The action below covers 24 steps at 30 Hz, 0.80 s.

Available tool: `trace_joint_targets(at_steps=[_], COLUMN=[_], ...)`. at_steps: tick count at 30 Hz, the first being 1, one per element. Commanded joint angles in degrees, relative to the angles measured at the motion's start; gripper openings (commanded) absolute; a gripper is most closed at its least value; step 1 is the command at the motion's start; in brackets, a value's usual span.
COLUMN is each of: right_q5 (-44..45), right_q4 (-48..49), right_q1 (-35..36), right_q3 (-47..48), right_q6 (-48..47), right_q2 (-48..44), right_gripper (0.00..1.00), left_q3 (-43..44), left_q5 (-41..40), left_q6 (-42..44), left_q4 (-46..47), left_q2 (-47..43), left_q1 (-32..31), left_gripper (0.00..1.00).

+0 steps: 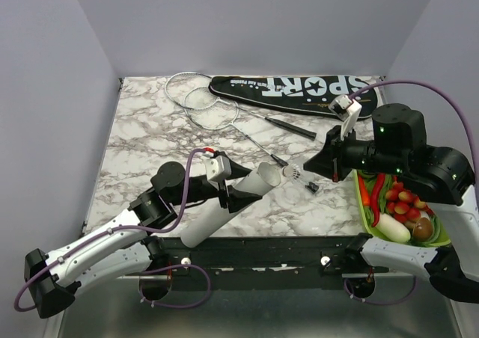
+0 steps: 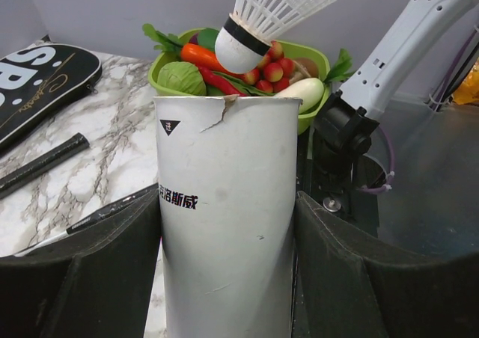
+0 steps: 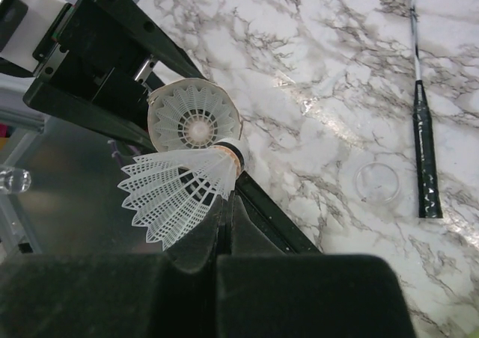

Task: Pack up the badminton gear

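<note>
Risk sits at the tube mouth. The right pincer (image 3: pixel 224 207), clamped on a shuttlecock (image 3: pixel 179 196), holds it just at the torn rim of the white tube (image 2: pixel 224 203), which the left pincer (image 1: pixel 236 192) grips around its body. The skirt could catch on the rim or on the second shuttlecock (image 3: pixel 196 120) inside. Rackets (image 1: pixel 202 95) and SPORT bag (image 1: pixel 299 91) lie at the far side of the desk (image 1: pixel 142 136).

L gripper (image 1: pixel 236 194) spread; R gripper (image 3: pixel 227 205) prob. clamped.
</note>
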Motion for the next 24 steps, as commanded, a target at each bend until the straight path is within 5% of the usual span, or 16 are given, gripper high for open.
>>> trace_joint_targets(at_steps=[1,14,24], right_q5=[-7.13,-15.05,-9.17], right_q4=[1.78,8.03,3.99], right_q1=[-0.20,-0.12,4.71], right_q3=[-0.02,-1.44,4.89], right_q6=[2.31,6.70,4.51], right_q2=[1.51,9.24,17.76], right_gripper=[0.01,0.01,0.01], left_q3=[-1.37,-3.48,-4.10], left_q5=[1.36,-0.04,-5.14], left_q6=[-0.41,0.56,1.61], left_q4=[2.07,1.80,2.68], left_q2=[-1.71,-4.78,-6.28], left_q1=[-0.05,-0.05,-0.05], left_gripper=[0.00,0.00,0.00])
